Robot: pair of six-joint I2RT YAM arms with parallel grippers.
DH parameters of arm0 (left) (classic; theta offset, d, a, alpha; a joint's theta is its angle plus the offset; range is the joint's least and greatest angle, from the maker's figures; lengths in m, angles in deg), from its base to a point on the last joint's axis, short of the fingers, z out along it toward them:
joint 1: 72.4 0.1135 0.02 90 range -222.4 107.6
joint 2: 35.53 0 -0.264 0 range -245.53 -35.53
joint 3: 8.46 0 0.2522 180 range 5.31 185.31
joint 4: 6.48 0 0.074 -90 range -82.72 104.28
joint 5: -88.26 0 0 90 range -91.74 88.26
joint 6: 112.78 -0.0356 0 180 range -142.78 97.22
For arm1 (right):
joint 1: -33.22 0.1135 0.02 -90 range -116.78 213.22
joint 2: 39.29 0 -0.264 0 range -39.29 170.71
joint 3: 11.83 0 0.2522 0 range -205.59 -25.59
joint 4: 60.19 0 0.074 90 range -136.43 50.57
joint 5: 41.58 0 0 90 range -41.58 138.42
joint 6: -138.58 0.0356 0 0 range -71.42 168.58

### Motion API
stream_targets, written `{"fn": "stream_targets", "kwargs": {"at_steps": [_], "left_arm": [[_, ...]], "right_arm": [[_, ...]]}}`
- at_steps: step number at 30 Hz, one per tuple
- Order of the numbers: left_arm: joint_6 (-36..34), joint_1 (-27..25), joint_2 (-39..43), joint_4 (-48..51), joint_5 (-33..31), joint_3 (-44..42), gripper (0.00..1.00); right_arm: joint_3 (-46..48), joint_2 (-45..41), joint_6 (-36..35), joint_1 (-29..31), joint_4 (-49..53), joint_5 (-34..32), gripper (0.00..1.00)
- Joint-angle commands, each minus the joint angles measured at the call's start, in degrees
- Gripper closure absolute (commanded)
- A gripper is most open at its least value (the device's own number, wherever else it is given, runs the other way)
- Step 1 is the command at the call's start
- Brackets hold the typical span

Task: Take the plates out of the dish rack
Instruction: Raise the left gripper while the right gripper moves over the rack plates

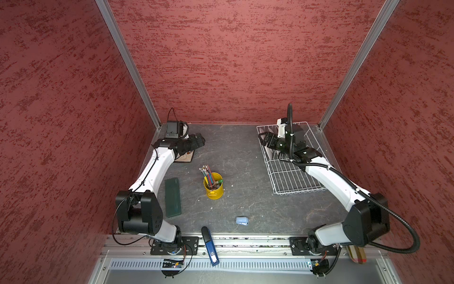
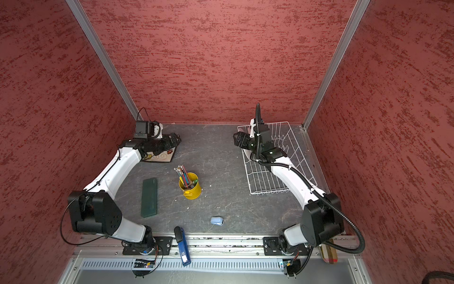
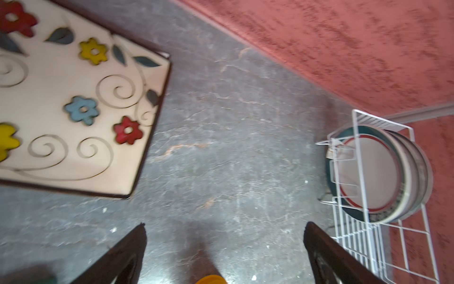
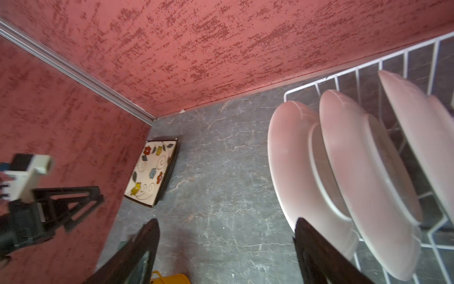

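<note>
Clearly the right end effector [image 4: 226, 221], spread and empty, is the nearer: it hangs by the white wire dish rack [image 1: 292, 182] at two o'clock on the table [image 1: 245, 159]. The round white plates [image 4: 294, 159] stand on edge just beside it. The left end effector [image 3: 223, 225], also spread, hovers at ten o'clock.

Just beside the left claw [image 3: 224, 224], the square plate [image 3: 61, 98] is cream (dark-edged) with red, yellow and blue flowers; by the right claw [image 4: 226, 220], round plates [image 4: 294, 159] show pale backs in a white rack [image 1: 290, 180].
</note>
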Motion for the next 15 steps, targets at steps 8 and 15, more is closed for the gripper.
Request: {"fn": "stream_targets", "kwargs": {"at_steps": [8,15], "left_arm": [[0.0,-3.6,0.9,-1.0,5.0,1.4,0.0],[1.4,-6.2,1.7,-3.3,6.8,0.6,0.0]], "right_arm": [[-10.9,7.1,-6.5,7.0,11.7,-19.6,0.12],[-18.7,14.3,-6.2,11.5,17.9,-33.4,0.09]]}}
